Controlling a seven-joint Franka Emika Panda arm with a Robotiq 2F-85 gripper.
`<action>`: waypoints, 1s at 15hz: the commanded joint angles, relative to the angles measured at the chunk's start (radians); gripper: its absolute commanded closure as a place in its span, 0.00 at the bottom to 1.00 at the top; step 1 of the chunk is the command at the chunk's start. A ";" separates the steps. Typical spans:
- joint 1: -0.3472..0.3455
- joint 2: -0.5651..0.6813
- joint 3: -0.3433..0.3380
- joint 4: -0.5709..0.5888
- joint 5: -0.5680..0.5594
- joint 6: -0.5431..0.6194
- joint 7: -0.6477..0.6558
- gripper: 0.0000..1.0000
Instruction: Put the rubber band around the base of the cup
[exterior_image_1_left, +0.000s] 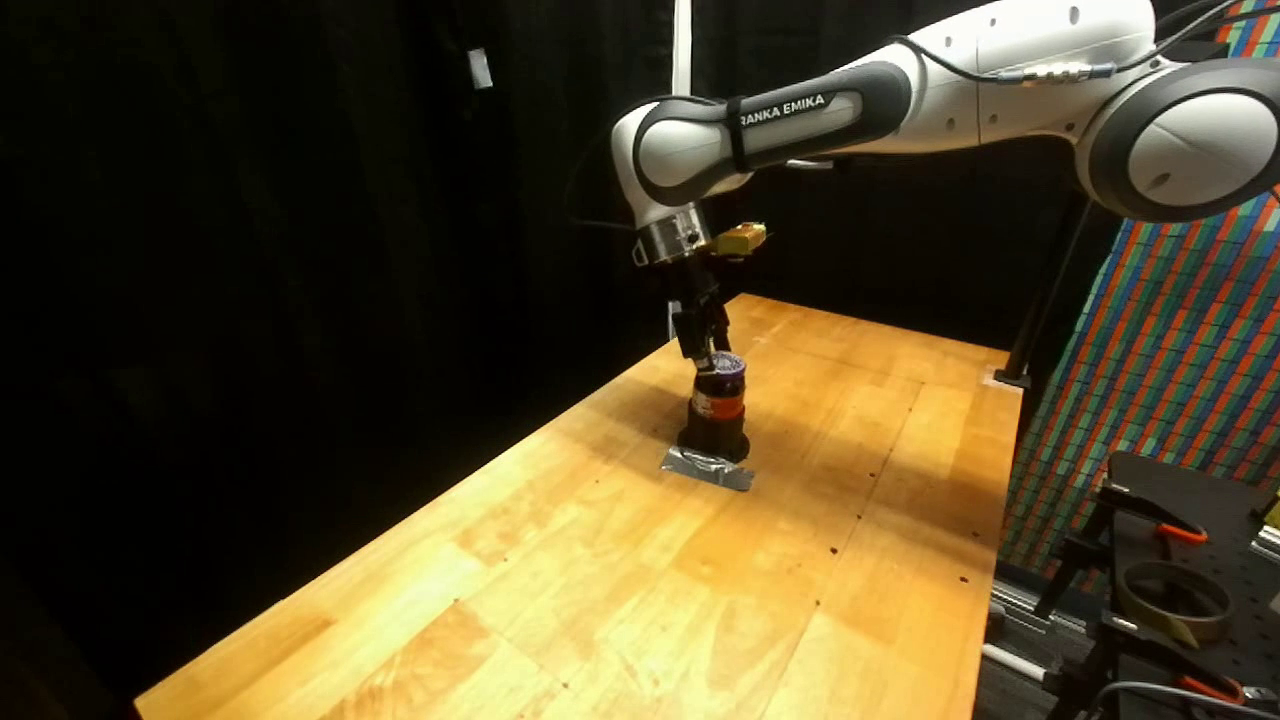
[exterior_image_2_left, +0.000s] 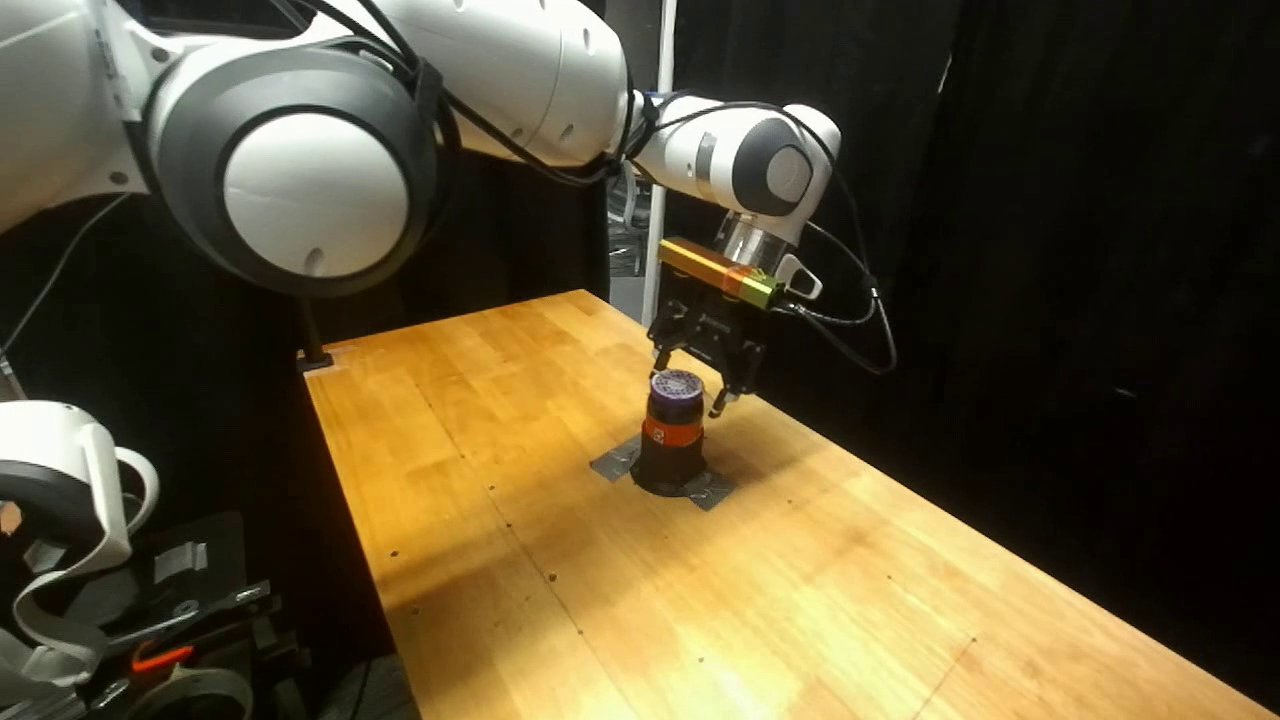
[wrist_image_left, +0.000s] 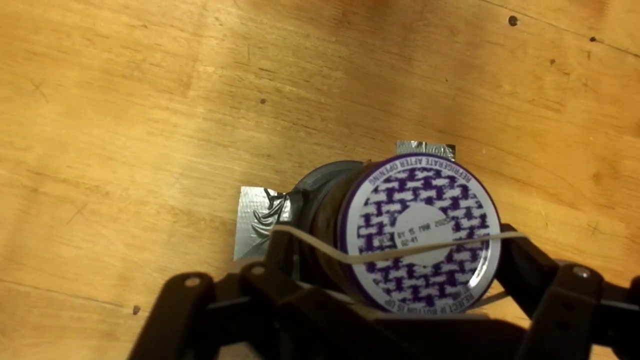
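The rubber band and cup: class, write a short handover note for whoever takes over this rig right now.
Gripper: open, fingers either side of the lid in the wrist view, with the rubber band stretched between them.
Band: one strand crosses the lid; another shows lower in that view, partly hidden.
Cup, a lidded jar: upright in a dark base, with tape beside it on the table.
Done: band spread at the cup's top.
Left: probably clear the crossing strand past the lid, lower the band, release it around the base.

The cup (wrist_image_left: 422, 217) blocks passage between 2 fingers (wrist_image_left: 527, 270).
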 joint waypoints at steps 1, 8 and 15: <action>-0.028 -0.027 0.009 -0.050 0.031 -0.012 -0.005 0.00; -0.038 -0.107 -0.002 -0.194 0.051 0.070 -0.009 0.00; -0.046 -0.257 -0.005 -0.476 0.043 0.202 -0.024 0.00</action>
